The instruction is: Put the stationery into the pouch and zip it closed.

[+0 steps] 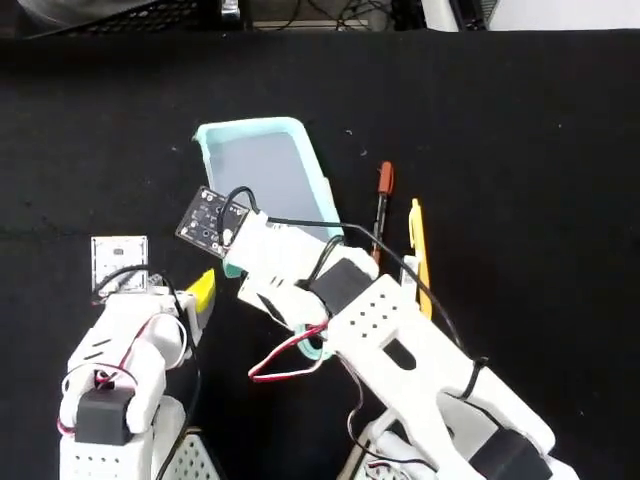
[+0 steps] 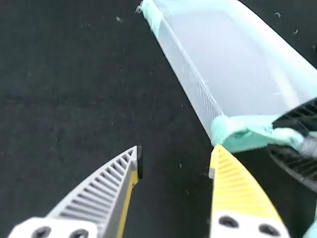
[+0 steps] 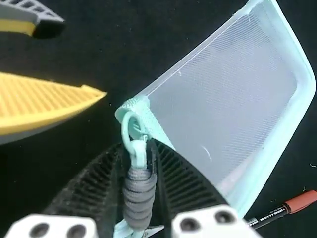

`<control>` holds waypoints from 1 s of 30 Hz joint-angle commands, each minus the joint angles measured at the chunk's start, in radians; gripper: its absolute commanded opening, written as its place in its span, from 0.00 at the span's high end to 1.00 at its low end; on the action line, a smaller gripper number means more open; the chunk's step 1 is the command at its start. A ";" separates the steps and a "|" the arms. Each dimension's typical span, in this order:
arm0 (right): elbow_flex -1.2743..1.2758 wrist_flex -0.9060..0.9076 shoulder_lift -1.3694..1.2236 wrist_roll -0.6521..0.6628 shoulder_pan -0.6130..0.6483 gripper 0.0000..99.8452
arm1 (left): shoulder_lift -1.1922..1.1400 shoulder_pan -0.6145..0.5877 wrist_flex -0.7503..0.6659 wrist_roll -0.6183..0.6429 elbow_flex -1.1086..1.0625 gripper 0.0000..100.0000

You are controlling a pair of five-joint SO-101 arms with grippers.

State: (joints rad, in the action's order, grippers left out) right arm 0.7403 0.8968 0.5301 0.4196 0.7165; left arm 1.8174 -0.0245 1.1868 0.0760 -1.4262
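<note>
The task is judged to be at an early stage. Nothing has been put into the mint mesh pouch (image 1: pixel 262 175), which is laid flat on the black table (image 1: pixel 520 130), between the two arms and a little beyond them. Through its see-through side nothing can be seen inside.

The cord strap (image 3: pixel 131 128), at the pouch corner nearest the arms, is clamped between the black jaws of the right gripper (image 3: pixel 137 145). Whether the zip is undone cannot be told.

The left gripper (image 2: pixel 176 151) is held with its yellow fingers (image 2: pixel 233 183) spread and nothing between them, just beside that same corner, low over the table.

Two pens are counted, both lying on the table outside the pouch, on its right side: a dark pen with a reddish-brown cap (image 1: pixel 382 200) close to the pouch edge, and a yellow pen (image 1: pixel 419 255) just beyond it, partly covered by the right arm.

One pouch, two pens, two arms.

Left to be done, by this reading: the opening is to be secured, both pens are to be loaded, and the zip is to be drawn shut.
</note>
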 commanded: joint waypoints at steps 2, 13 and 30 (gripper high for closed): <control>-0.051 -0.005 0.033 0.008 -0.014 0.99 | 0.005 0.010 -0.149 0.002 -0.077 0.76; -0.053 -0.002 0.033 0.008 -0.012 0.99 | 0.005 0.105 -0.233 0.008 -0.142 0.76; -0.051 0.002 0.033 0.014 -0.014 0.99 | 0.005 0.180 -0.210 0.008 -0.119 0.76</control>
State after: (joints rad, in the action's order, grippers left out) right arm 0.7403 0.8968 0.5301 0.4242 0.7165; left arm 1.8128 0.1442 1.0334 0.0760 -1.5428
